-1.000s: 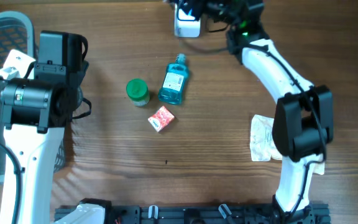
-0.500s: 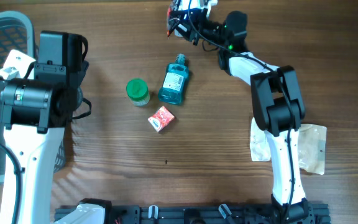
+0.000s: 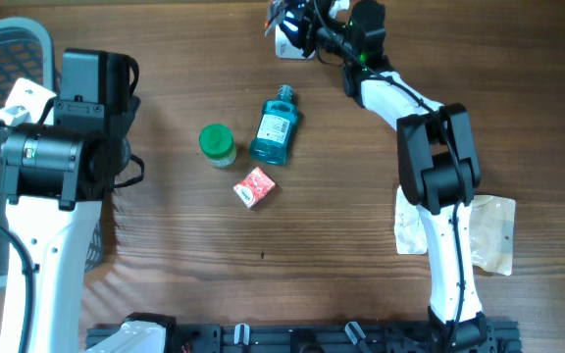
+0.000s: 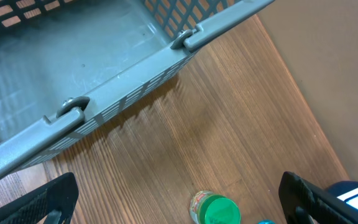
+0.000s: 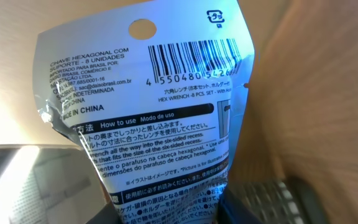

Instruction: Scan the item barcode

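The right pincer (image 3: 305, 24) is closed narrowly on a packet (image 5: 148, 93), gripping it by its lower end. The dark ribbed basket (image 5: 269, 198) shows beyond the packet's bottom right corner. Arm and packet are at the far edge of the table (image 3: 341, 265), just beyond the cap of a blue bottle (image 3: 276, 126). From overhead the packet is mostly hidden by the pincer.

In the right wrist view the packet fills the picture. It is glossy white plastic tinted blue by the light, with a round hanging hole at the top and a crease along its left edge. A black barcode (image 5: 191, 61) sits upper right, facing the camera, with "HEX WRENCH" printed beneath it. Lower down are "MADE IN CHINA" and a black "How to use" band.

The left pincer (image 4: 178, 200) is spread wide with nothing in it, beside the grey basket (image 4: 123, 81). A green-lidded jar (image 3: 217, 142) and a small red box (image 3: 255, 186) lie near the bottle.
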Controlling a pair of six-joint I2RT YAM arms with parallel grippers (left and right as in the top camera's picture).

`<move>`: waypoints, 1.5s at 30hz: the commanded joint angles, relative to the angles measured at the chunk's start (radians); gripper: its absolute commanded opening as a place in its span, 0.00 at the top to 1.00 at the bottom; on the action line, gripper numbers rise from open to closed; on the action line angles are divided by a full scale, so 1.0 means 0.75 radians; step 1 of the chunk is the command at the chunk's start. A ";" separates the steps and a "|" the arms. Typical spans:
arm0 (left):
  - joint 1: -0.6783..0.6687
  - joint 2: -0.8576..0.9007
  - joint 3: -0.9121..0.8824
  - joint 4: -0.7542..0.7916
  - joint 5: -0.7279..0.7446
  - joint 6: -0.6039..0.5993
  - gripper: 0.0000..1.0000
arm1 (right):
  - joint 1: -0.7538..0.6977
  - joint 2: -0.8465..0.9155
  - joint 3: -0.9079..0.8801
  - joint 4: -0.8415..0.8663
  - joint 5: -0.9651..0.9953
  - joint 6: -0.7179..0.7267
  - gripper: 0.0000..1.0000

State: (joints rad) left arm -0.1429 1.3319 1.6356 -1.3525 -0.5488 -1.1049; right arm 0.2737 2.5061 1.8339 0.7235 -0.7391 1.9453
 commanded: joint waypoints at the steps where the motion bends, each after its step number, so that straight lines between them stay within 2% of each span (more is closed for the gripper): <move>1: 0.007 0.006 0.000 -0.001 -0.003 -0.012 0.00 | -0.010 0.073 0.066 -0.020 0.083 0.052 0.95; 7: 0.008 0.006 0.000 -0.001 -0.003 -0.012 0.00 | -0.006 0.157 0.094 -0.014 0.097 0.098 0.95; 14: 0.007 0.006 0.000 -0.001 -0.003 -0.012 0.00 | -0.007 0.218 0.124 0.098 0.089 0.098 0.96; 21: 0.007 0.006 0.000 -0.001 -0.003 -0.013 0.00 | -0.005 0.223 0.130 0.111 0.046 0.167 0.95; 34: 0.007 0.006 0.000 -0.001 -0.003 -0.012 0.00 | -0.005 0.223 0.130 0.092 0.006 0.168 0.95; 37: 0.008 0.006 0.000 -0.001 -0.003 -0.013 0.00 | -0.014 0.223 0.130 0.144 0.000 0.166 0.95; 41: 0.007 0.006 0.000 -0.001 -0.003 -0.012 0.00 | -0.043 0.209 0.133 0.347 -0.055 0.085 0.95; 45: 0.007 0.006 0.000 -0.001 -0.003 -0.013 0.00 | -0.075 0.118 0.133 0.351 -0.200 -0.039 0.95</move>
State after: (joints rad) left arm -0.1429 1.3319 1.6356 -1.3537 -0.5488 -1.1049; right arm 0.2474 2.6514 1.9091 0.9779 -0.7792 2.0190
